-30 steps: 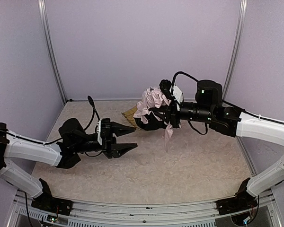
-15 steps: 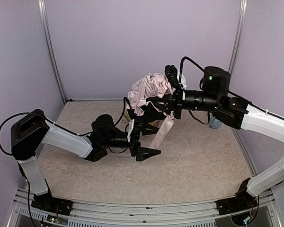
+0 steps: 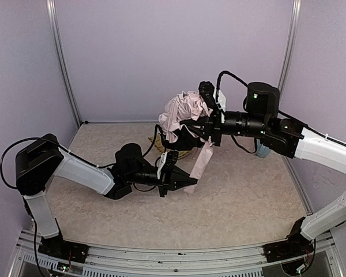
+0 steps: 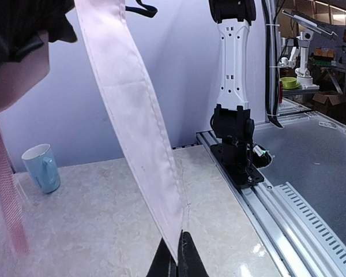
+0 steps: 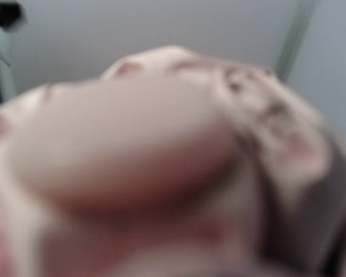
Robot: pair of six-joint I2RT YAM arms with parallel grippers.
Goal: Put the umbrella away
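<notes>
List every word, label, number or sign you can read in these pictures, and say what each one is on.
No readable text in any view.
Umbrella and its strap: plain pink, no print.
Blue mug: no marking shows.
Cardboard box in the room behind: too small to read.
Right wrist view: blurred throughout.

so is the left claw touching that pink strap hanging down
Touching. In the left wrist view the lower end of the pink strap is pinched in the shut left claw.
</notes>
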